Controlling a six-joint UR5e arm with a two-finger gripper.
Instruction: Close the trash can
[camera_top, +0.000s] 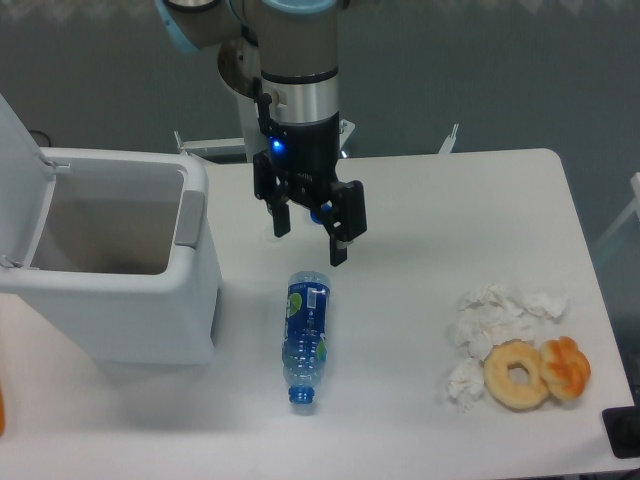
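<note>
I count one trash can (110, 290), the biggest thing on the table (450, 200), sitting at the table's left end with its lid (18, 165) swung up and back on the far-left side, so the white interior is open to view. A grey latch (190, 217) sits on the can's right-hand rim. One arm hangs just right of the can's rim, its gripper (312, 238) pointing down with the two fingers spread apart and nothing between them, clear of the table. Right of the can and below the gripper lies one plastic bottle (306, 340) on its side, blue cap toward me. Far right of the can I see one cluster of crumpled white tissues (490, 325), then one plain doughnut (516, 374) touching one smaller orange pastry (565, 368).
</note>
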